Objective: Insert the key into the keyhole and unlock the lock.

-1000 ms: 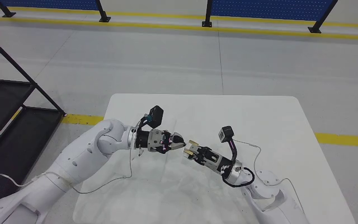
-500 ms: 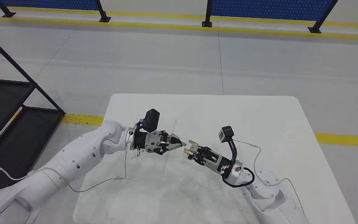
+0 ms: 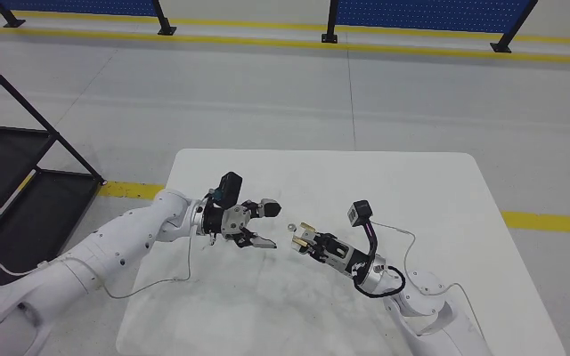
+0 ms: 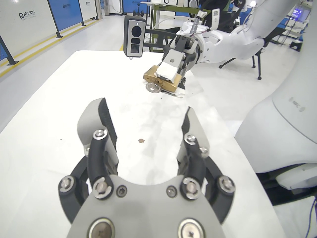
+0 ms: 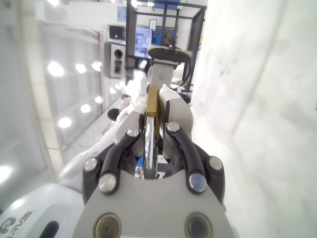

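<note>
A brass padlock (image 4: 151,74) is held just above the white table (image 3: 427,196) with my right gripper (image 3: 308,238) shut on it. In the right wrist view the lock's brass body (image 5: 152,100) and silver shackle (image 5: 149,137) sit between the pads (image 5: 173,107). A silver key (image 4: 153,87) sticks out of the lock's end facing my left arm; its head (image 3: 291,230) shows in the top view. My left gripper (image 4: 148,122) stands open a short way from the key, with nothing between its fingers (image 3: 266,208).
A black metal rack (image 3: 27,187) stands on the floor left of the table. The right arm's camera (image 4: 134,39) juts up beside the lock. A small brown speck (image 4: 141,140) lies on the table under my left gripper.
My left gripper has opened, let go of the key and drawn back to the left. The key stays in the lock. The right arm has not moved.
</note>
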